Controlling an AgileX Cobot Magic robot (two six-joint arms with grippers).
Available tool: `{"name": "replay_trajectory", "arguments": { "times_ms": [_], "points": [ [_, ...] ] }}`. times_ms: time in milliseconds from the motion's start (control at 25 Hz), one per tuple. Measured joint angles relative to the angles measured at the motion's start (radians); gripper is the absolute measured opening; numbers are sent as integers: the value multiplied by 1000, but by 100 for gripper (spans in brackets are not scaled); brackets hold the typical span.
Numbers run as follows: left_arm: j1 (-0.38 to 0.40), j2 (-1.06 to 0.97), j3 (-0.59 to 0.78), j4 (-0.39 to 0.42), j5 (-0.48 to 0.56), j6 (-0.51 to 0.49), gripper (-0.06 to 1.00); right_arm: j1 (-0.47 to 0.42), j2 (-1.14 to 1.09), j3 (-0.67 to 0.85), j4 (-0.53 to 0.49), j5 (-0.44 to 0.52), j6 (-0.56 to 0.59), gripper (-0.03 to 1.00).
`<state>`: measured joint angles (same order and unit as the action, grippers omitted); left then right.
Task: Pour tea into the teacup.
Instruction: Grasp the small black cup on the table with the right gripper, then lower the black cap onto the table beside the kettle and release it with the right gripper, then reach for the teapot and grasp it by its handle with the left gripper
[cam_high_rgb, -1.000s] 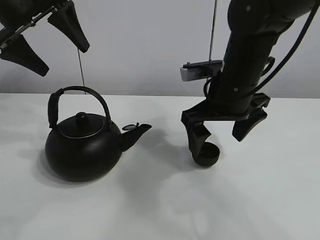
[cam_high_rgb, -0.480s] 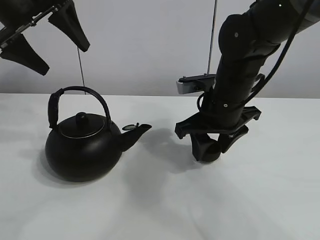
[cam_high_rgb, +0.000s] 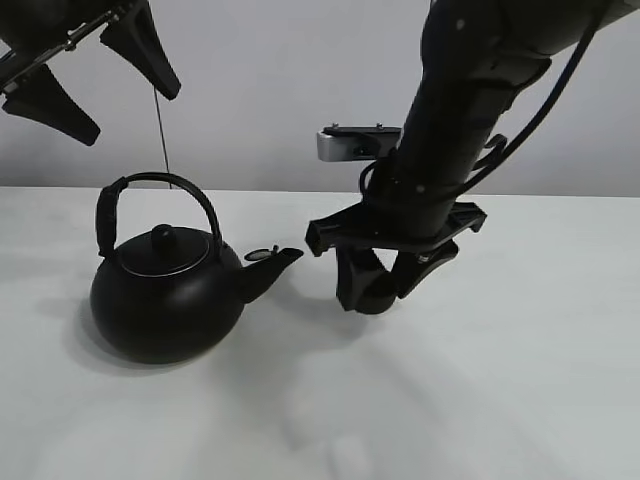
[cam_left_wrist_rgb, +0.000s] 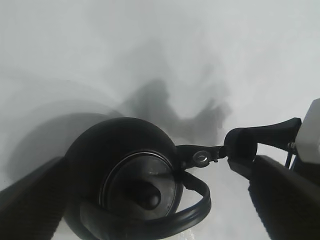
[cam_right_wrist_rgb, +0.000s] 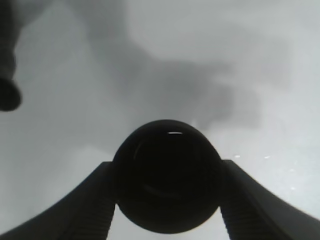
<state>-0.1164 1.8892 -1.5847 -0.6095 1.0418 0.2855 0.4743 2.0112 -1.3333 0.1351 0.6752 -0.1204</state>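
Observation:
The teacup (cam_high_rgb: 368, 296) is small, round and matte black. My right gripper (cam_high_rgb: 376, 282) is shut on it, just right of the kettle's spout (cam_high_rgb: 272, 262) and low over the white table (cam_high_rgb: 500, 400). I cannot tell whether the cup touches the table. In the right wrist view the cup (cam_right_wrist_rgb: 167, 182) sits between both fingers (cam_right_wrist_rgb: 85, 200). The big black kettle (cam_high_rgb: 165, 300) with an arched handle stands at the left. My left gripper (cam_high_rgb: 95, 75) is open and empty, high above the kettle. The left wrist view shows the kettle (cam_left_wrist_rgb: 115, 165) and the cup (cam_left_wrist_rgb: 241, 145).
A grey wall (cam_high_rgb: 280, 90) backs the table. A thin dark cable (cam_high_rgb: 161, 135) hangs behind the kettle. The right arm's camera block (cam_high_rgb: 348, 145) juts out to the left above the cup.
My right gripper closed on the teacup and carried it left, from the middle right of the table to just beside the kettle's spout. The left gripper and kettle have not moved.

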Motion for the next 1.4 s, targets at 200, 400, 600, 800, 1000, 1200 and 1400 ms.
{"name": "replay_trajectory", "arguments": {
  "times_ms": [200, 400, 600, 800, 1000, 1200, 1400],
  "points": [
    [0, 0, 0, 0, -3, 0, 70, 51, 16, 0, -2, -21, -4, 40],
    [0, 0, 0, 0, -10, 0, 70, 57, 41, 0, -24, -24, -4, 40],
    [0, 0, 0, 0, -13, 0, 70, 59, 68, 0, -32, -43, -4, 40],
    [0, 0, 0, 0, -15, 2, 70, 59, 69, 0, -34, -48, -4, 41],
    [0, 0, 0, 0, -17, 2, 70, 59, 69, 0, -34, -45, -15, 61],
    [0, 0, 0, 0, -17, 2, 70, 59, 28, -40, -57, 85, -7, 63],
    [0, 0, 0, 0, -17, 2, 70, -39, -119, -133, -152, 220, -4, 63]
  ]
}}
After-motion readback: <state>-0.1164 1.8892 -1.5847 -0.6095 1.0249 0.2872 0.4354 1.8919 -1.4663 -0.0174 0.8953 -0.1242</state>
